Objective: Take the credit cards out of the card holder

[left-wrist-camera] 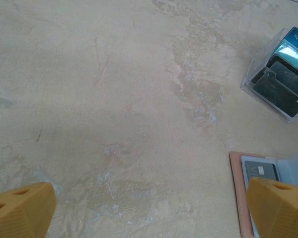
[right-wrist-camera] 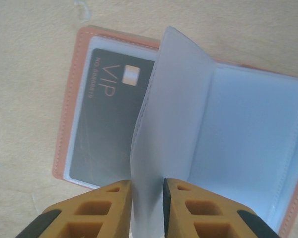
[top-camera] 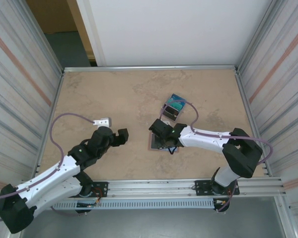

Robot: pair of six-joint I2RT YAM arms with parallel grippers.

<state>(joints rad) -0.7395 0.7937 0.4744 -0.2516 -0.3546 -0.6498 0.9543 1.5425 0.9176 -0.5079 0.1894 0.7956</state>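
The salmon-pink card holder lies open on the table, blue inside. A dark credit card marked VIP sits in its left pocket. One pale-blue leaf with a stitched edge stands up from the middle of the holder. My right gripper has a finger on each side of that leaf, and the leaf fills the narrow gap. From above, the right gripper covers most of the card holder. My left gripper hovers to the left with its fingers wide apart, nothing between them; the card holder's edge shows beside its right finger.
A clear plastic box holding dark and blue-teal cards stands just beyond the holder, also seen as the clear box at the upper right. A small white block is part of my left wrist. Metal walls enclose the table.
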